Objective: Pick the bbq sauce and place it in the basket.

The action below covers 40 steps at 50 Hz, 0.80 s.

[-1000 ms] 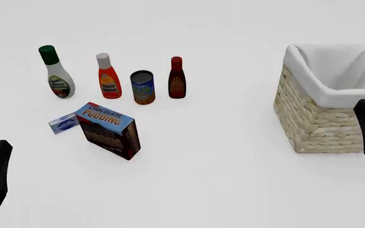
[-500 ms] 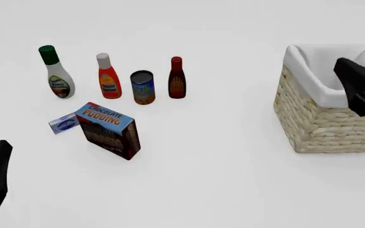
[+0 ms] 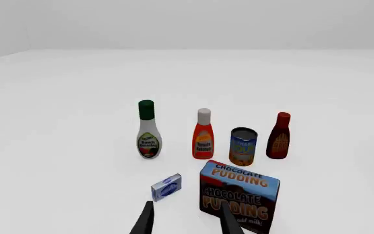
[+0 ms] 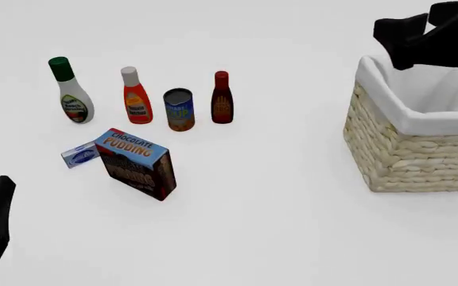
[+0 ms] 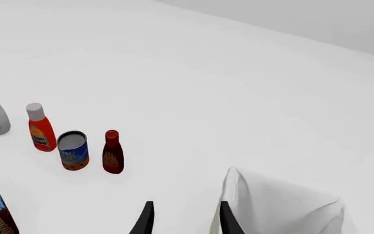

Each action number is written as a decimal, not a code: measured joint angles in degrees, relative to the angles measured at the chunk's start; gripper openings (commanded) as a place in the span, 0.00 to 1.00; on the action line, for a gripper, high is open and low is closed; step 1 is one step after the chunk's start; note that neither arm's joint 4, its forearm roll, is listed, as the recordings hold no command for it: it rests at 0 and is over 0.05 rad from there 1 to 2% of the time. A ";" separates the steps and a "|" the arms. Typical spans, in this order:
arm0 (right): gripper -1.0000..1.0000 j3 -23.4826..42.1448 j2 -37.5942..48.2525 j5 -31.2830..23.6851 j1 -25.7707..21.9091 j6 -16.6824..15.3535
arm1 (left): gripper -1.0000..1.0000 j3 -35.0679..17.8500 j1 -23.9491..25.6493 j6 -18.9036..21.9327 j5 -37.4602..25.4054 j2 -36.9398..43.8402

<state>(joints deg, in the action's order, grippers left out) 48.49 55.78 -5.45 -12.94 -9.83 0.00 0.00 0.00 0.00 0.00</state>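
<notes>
Bbq sauce stands upright on the white worktop, at the right end of a far row of containers and untouched by either arm. Just left of it we see a blue can, then an orange bottle with a white cap, then a white bottle with a green cap. Nearer to us sits a chocolate pudding box, with a small blue-and-white box a little way off its left side. The basket stands well apart on the right, its white lining showing.

Our right tool hovers high over the far left corner of the basket, fingers parted and gripping nothing, looking toward the row of bottles. Our left tool hangs at the near left edge of the scene, likewise spread apart with nothing between its fingers, facing the pudding box.
</notes>
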 measured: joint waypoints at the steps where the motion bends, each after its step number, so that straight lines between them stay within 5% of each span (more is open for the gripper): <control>1: 1.00 0.75 0.72 -0.32 -0.13 0.02 | 1.00 0.00 0.00 0.00 0.00 0.00; 40: 1.00 33.65 29.16 -12.47 -5.29 3.86 | 1.00 0.00 0.00 0.00 0.00 0.00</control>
<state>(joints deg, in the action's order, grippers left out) 82.14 84.93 -17.93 -18.23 -5.96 0.00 0.00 0.00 0.00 0.00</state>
